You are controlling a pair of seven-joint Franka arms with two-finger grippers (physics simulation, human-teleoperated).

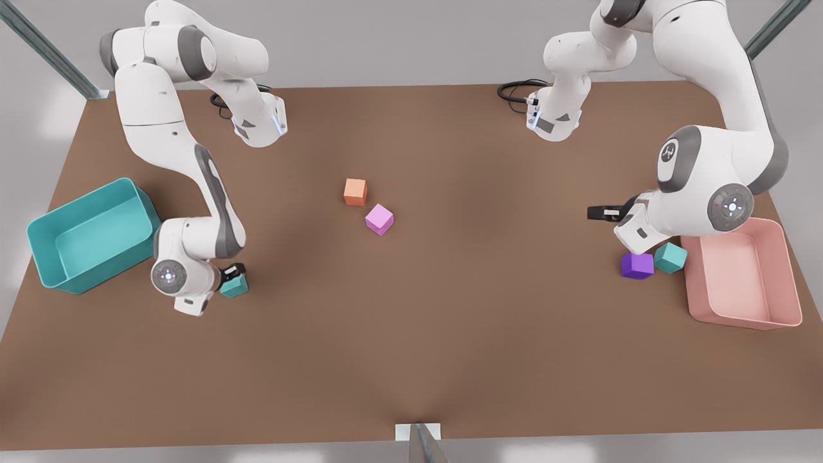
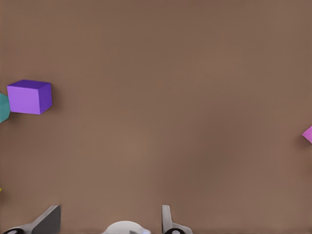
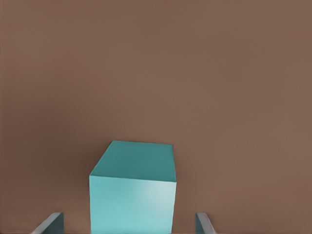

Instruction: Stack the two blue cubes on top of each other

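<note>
Between open right hand (image 3: pixel 129 225) fingers: unlabelled teal cube (image 3: pixel 132 195).

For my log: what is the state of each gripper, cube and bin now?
Right gripper: open around one teal cube.
Left gripper: open, empty.
Other teal cube: on table, beside purple cube.
Teal bin: empty.
Pink bin: empty.
Orange cube, pink cube: loose on table.

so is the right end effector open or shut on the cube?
Open. In the right wrist view its fingers stand apart on either side of the teal cube, gaps showing on both sides.
</note>
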